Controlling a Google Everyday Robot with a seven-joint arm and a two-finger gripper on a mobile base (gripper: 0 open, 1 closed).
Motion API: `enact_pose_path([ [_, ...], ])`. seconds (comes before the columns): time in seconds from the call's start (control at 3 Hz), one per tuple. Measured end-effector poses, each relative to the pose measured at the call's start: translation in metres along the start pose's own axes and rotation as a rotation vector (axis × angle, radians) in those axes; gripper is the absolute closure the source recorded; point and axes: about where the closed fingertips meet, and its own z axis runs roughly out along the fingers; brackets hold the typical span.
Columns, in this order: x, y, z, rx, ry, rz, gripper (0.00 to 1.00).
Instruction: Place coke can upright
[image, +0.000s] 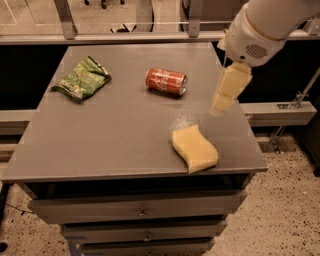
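Note:
The coke can (166, 81) is red with white script and lies on its side at the back middle of the grey table (100, 140), its silver end facing right. My gripper (226, 94) hangs from the white arm (260, 30) over the table's right side. It is to the right of the can and apart from it, above the surface and behind the yellow sponge. It holds nothing that I can see.
A wavy yellow sponge (195, 148) lies near the table's front right edge. A green snack bag (81, 78) lies at the back left. Drawers (140, 212) sit under the tabletop. A rail with metal posts (65, 20) runs behind the table.

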Motion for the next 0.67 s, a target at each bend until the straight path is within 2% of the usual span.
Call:
enact_pose_path([
  [0.33,-0.038,-0.036,0.041,0.000,-0.042,0.032,0.00],
  [0.67,-0.070,-0.059,0.079,-0.018,-0.066,0.074,0.00],
])
